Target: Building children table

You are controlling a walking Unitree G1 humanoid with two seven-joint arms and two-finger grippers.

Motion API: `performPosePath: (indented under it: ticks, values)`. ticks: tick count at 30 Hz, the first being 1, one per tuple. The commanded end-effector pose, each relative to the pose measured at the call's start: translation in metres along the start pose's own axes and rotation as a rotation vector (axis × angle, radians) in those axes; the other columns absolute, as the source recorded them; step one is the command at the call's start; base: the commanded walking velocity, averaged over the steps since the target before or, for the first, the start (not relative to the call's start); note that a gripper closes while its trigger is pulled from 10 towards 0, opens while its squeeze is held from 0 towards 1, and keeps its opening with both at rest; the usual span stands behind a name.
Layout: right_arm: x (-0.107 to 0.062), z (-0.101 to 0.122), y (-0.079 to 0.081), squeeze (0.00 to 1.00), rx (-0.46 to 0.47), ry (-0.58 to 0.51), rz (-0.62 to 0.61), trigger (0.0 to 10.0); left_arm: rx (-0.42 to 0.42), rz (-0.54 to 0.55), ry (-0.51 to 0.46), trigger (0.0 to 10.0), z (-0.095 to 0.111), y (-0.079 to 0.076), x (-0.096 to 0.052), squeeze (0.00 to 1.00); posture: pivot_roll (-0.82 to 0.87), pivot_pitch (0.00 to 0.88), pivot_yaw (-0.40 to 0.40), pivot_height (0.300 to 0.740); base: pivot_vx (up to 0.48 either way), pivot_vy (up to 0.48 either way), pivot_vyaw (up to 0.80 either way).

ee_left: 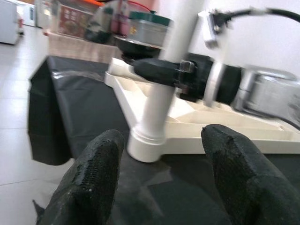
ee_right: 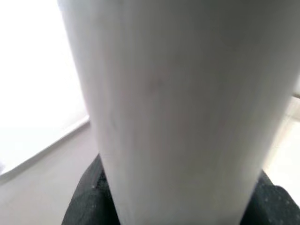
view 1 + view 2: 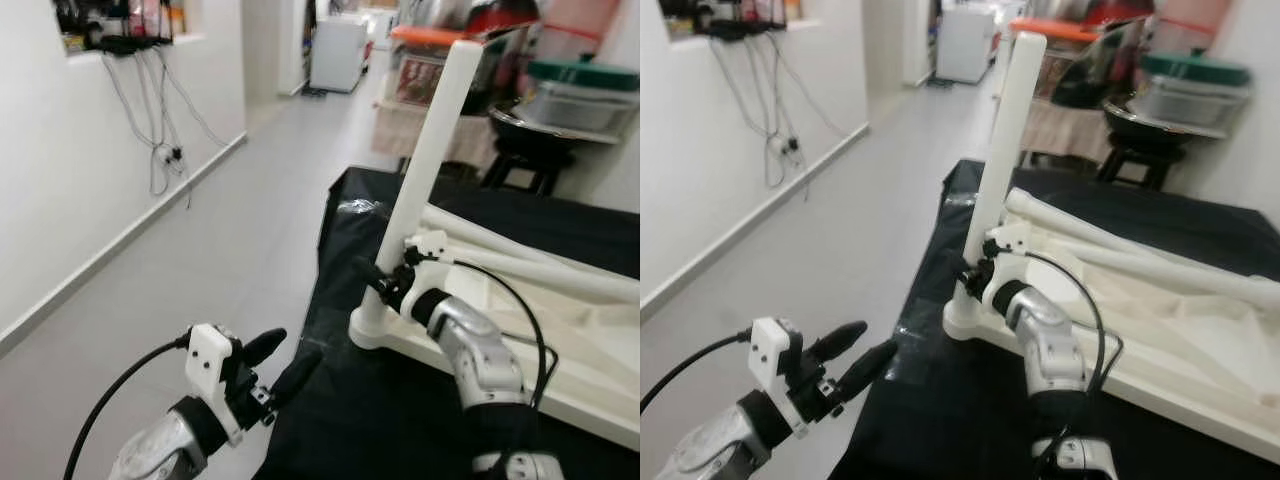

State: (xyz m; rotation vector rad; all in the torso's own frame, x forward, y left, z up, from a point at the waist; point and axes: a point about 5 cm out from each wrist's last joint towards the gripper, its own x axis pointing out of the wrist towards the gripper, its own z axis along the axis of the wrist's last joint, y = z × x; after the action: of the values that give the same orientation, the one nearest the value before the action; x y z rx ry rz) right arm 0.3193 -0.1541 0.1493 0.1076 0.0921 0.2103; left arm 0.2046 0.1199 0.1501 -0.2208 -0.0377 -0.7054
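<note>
Our right claw (image 3: 385,283) is closed around the lower part of a white leg (image 3: 425,170), its black fingers pressed against the tube on either side just above the round socket where the leg meets the tabletop (image 3: 590,385). The leg stands upright, leaning slightly right, at the near-left corner of the tabletop, which lies upside down with its ribbed underside showing. Two more legs (image 3: 1140,255) lie across the tabletop just beyond the gripped one. All of this rests on a black sheet (image 3: 370,410) covering the desk. In the right wrist view the leg (image 2: 178,108) looms very close, with dark finger pads at both edges. Our left claw (image 3: 285,365) hovers low and near, left of the sheet's edge and apart from the leg, fingers spread open and holding nothing; its wrist view looks between the two fingers (image 1: 89,183) toward the leg's base (image 1: 145,145). Grey floor (image 3: 220,230) stretches away on the left beside a white wall (image 3: 90,160) with hanging cables (image 3: 160,120).
</note>
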Motion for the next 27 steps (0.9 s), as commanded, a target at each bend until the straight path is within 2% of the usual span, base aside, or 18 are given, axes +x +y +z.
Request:
performPosePath:
  ticks: [1, 2, 5, 6, 8, 9, 12, 13, 15, 16, 19, 20, 21, 22, 23, 25, 26, 27]
  values:
    - [-0.021, -0.014, -0.017, 0.0, 0.004, 0.058, -0.189, 0.0, -0.002, -0.006, 0.004, 10.0, 0.002, 0.001, -0.002, 0.0, 0.07, 0.0, -0.071, 0.74, 0.0, 0.0, 0.0]
    - [-0.026, -0.016, 0.001, 0.0, -0.041, 0.046, -0.12, 0.0, -0.001, -0.005, 0.006, 10.0, 0.002, 0.002, -0.002, 0.0, 0.06, 0.0, -0.062, 0.74, 0.0, 0.0, 0.0]
    - [-0.018, -0.021, 0.009, 0.0, -0.033, 0.075, -0.058, 0.0, -0.003, -0.017, 0.013, 10.0, 0.001, 0.002, -0.002, 0.0, 0.1, 0.0, -0.087, 0.74, 0.0, 0.0, 0.0]
    - [-0.014, -0.02, 0.007, 0.0, -0.026, 0.079, -0.061, 0.0, -0.003, -0.021, 0.015, 10.0, 0.0, 0.001, -0.002, 0.0, 0.1, 0.0, -0.087, 0.74, 0.0, 0.0, 0.0]
    - [-0.013, -0.019, 0.011, 0.0, -0.047, 0.08, -0.046, 0.0, 0.0, -0.014, 0.014, 10.0, 0.0, 0.001, -0.003, 0.0, 0.1, 0.0, -0.082, 0.74, 0.0, 0.0, 0.0]
    - [-0.013, -0.02, 0.012, 0.0, -0.08, 0.096, -0.051, 10.0, 0.002, -0.007, 0.012, 10.0, 0.0, 0.002, -0.003, 0.0, 0.09, 0.0, -0.08, 0.74, 0.0, 0.0, 0.0]
    - [-0.013, -0.022, 0.016, 0.0, -0.098, 0.105, -0.035, 10.0, 0.004, -0.001, 0.009, 10.0, 0.0, 0.003, -0.003, 0.0, 0.09, 0.0, -0.082, 0.74, 0.0, 0.0, 0.0]
    - [-0.011, -0.02, 0.019, 0.63, -0.096, 0.107, 0.023, 10.0, 0.004, -0.001, 0.008, 10.0, 0.001, 0.003, -0.003, 0.0, 0.09, 0.0, -0.08, 0.74, 0.0, 0.0, 0.0]
    - [-0.011, -0.02, 0.019, 0.63, -0.096, 0.107, 0.023, 10.0, 0.004, -0.001, 0.008, 10.0, 0.001, 0.003, -0.003, 0.0, 0.09, 0.0, -0.08, 0.74, 0.0, 0.0, 0.0]
    - [-0.011, -0.016, 0.025, 1.0, -0.082, 0.107, 0.071, 10.0, 0.003, -0.002, 0.009, 10.0, 0.001, 0.004, -0.003, 0.0, 0.09, 0.0, -0.08, 0.74, 0.0, 0.0, 0.0]
    - [-0.005, -0.007, 0.041, 1.0, -0.095, 0.122, 0.419, 10.0, 0.003, -0.005, 0.008, 10.0, 0.001, 0.005, -0.001, 0.0, 0.1, 0.0, -0.083, 0.74, 0.0, 0.0, 0.0]
    - [-0.005, -0.007, 0.041, 1.0, -0.095, 0.122, 0.419, 10.0, 0.003, -0.005, 0.008, 10.0, 0.001, 0.005, -0.001, 0.0, 0.1, 0.0, -0.083, 0.74, 0.0, 0.0, 0.0]
    - [-0.005, -0.004, 0.043, 0.96, -0.134, 0.12, 0.552, 10.0, 0.004, -0.005, 0.008, 10.0, 0.001, 0.005, -0.001, 0.0, 0.1, 0.0, -0.083, 0.74, 0.0, 0.0, 0.0]
    - [-0.005, -0.004, 0.038, 0.0, -0.219, 0.136, 0.658, 10.0, 0.005, -0.004, 0.006, 10.0, 0.001, 0.005, 0.0, 0.0, 0.11, 0.0, -0.089, 0.74, 0.0, 0.0, 0.0]
    - [-0.005, -0.004, 0.038, 0.0, -0.219, 0.136, 0.658, 10.0, 0.005, -0.004, 0.006, 10.0, 0.001, 0.005, 0.0, 0.0, 0.11, 0.0, -0.089, 0.74, 0.0, 0.0, 0.0]
    - [-0.001, -0.001, 0.028, 0.0, -0.25, 0.163, 0.805, 10.0, 0.007, -0.002, 0.003, 10.0, 0.0, 0.005, 0.002, 0.0, 0.12, 0.0, -0.096, 0.74, 0.0, 0.0, 0.0]
    - [0.007, -0.001, 0.018, 0.0, -0.268, 0.195, 0.845, 10.0, 0.008, 0.0, 0.002, 10.0, 0.0, 0.005, 0.002, 0.0, 0.12, 0.0, -0.096, 0.74, 0.0, 0.0, 0.0]
    - [0.007, -0.001, 0.018, 0.0, -0.268, 0.195, 0.845, 10.0, 0.008, 0.0, 0.002, 10.0, 0.0, 0.005, 0.002, 0.0, 0.12, 0.0, -0.096, 0.74, 0.0, 0.0, 0.0]
